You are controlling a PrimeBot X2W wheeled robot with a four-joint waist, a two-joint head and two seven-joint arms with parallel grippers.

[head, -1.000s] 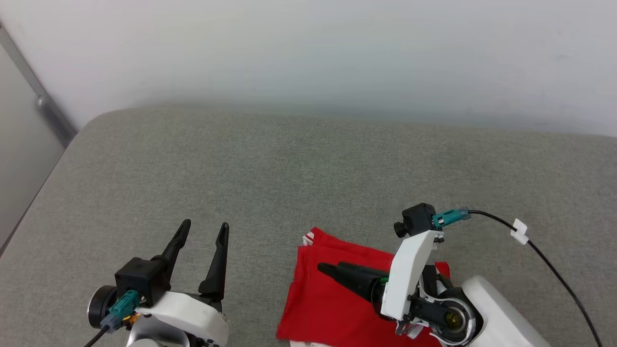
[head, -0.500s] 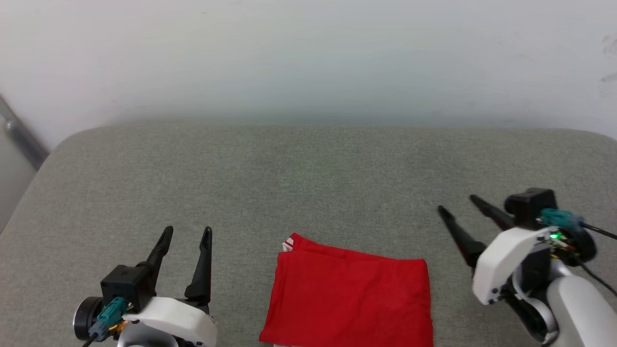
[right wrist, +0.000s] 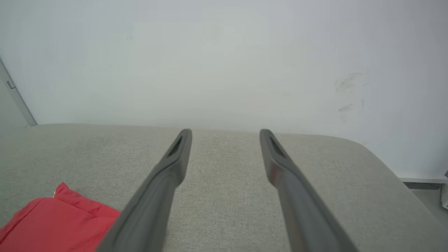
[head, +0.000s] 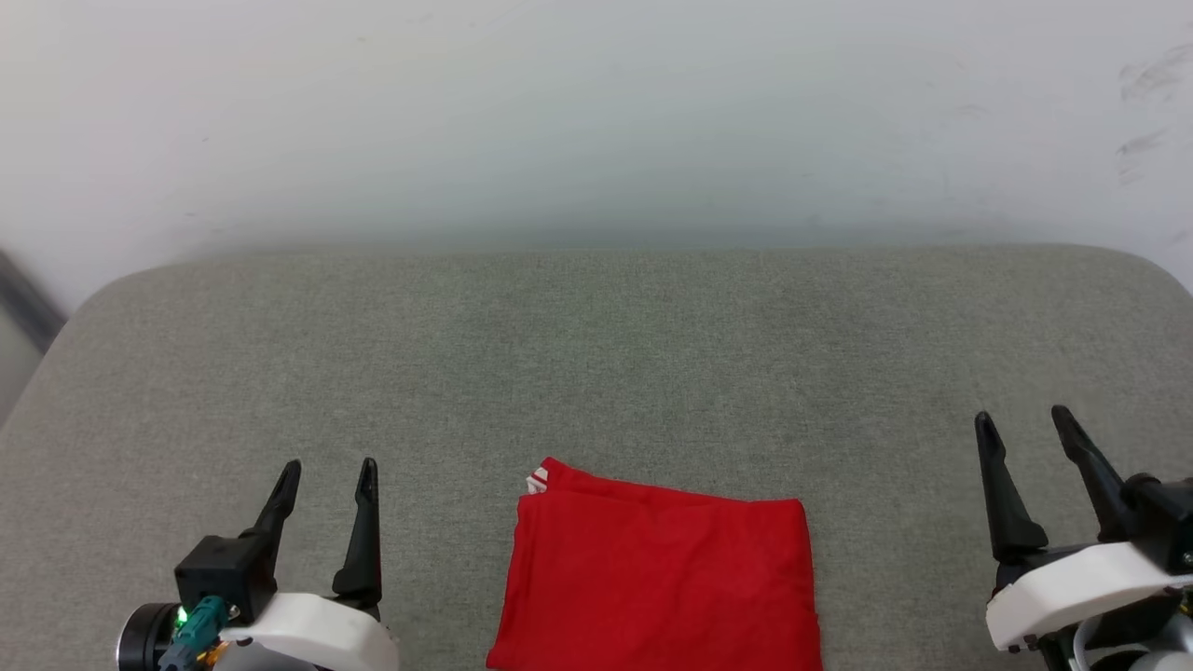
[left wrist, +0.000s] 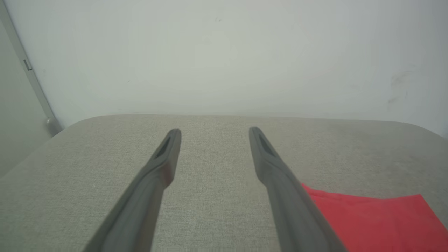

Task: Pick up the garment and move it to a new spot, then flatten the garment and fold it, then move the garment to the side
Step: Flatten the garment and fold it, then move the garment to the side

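The garment [head: 657,582] lies folded into a flat red rectangle at the near middle of the grey cushion, with a bit of red-white striped trim at its far left corner. My left gripper [head: 328,468] stands open to its left, apart from it, with nothing between its fingers. To the right of the cloth my right gripper [head: 1022,417] is open and empty too. The garment [left wrist: 376,222] shows at the lower right of the left wrist view, beside the open left gripper [left wrist: 214,131]. In the right wrist view the garment [right wrist: 52,224] lies lower left of the open right gripper [right wrist: 225,132].
The grey cushion [head: 596,373] runs back to a pale wall [head: 596,121]. Its rounded left edge [head: 56,345] drops off toward a grey strip; the right corner [right wrist: 381,164] falls away to the floor.
My right arm has swung off the garment to the right and now points forward, open. The camera has shifted, so the whole scene sits differently. The garment lies still.
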